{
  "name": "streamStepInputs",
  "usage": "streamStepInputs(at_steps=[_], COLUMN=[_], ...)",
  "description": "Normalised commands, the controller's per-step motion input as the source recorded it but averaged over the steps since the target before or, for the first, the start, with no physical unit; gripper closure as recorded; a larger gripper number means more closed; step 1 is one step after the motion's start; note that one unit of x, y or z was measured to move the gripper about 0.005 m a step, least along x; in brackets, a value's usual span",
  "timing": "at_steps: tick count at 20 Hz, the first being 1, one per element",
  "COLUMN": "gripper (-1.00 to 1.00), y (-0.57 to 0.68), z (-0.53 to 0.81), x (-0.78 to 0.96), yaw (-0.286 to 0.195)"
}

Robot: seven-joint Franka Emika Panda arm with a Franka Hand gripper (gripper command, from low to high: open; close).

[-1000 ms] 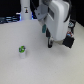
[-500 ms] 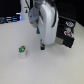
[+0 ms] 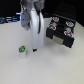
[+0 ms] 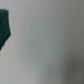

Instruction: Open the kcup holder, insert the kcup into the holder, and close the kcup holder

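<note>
- So, exterior view: Panda gripper hangs low over the white table, tips just above the surface, w/ the kcup just beside it toward the exterior view's left.
- Kcup stands upright, green top up, on bare table, apart from the fingers as far as I can tell; nothing is carried.
- Pincer state: can't tell. Fingertips are a small dark blur here and the wrist view shows no fingers at all.
- Kcup holder sits well apart, toward the exterior view's right and further back; its tray looks pulled out, w/ pale round-ish slots showing on top, so opening seems done (judgement; res is poor).
- Why the arm is where it is: prob. lining up for the pod pick, since an open tray makes the pod the next thing needed.
- Wrist view: mostly plain pale table, w/ a dark green-black shape at one edge. Can't say what it is.
- Risk, imo: pod is small and light, so an off-centre descent could tip or nudge it rather than straddle it.
</note>
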Motion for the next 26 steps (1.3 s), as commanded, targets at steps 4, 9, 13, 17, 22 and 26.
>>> streamStepInputs(at_steps=[4, 9, 13, 17, 22, 26], gripper=[-1.0, -1.0, -1.0, -1.0, -1.0, -1.0], y=[-0.52, -0.51, -0.29, -0.1, -0.03, -0.01], z=[-0.32, -0.4, -0.3, -0.29, -0.25, -0.26], x=[-0.31, -0.17, -0.12, -0.04, -0.07, -0.04], yaw=[-0.263, -0.281, -0.215, -0.187, -0.18, -0.174])
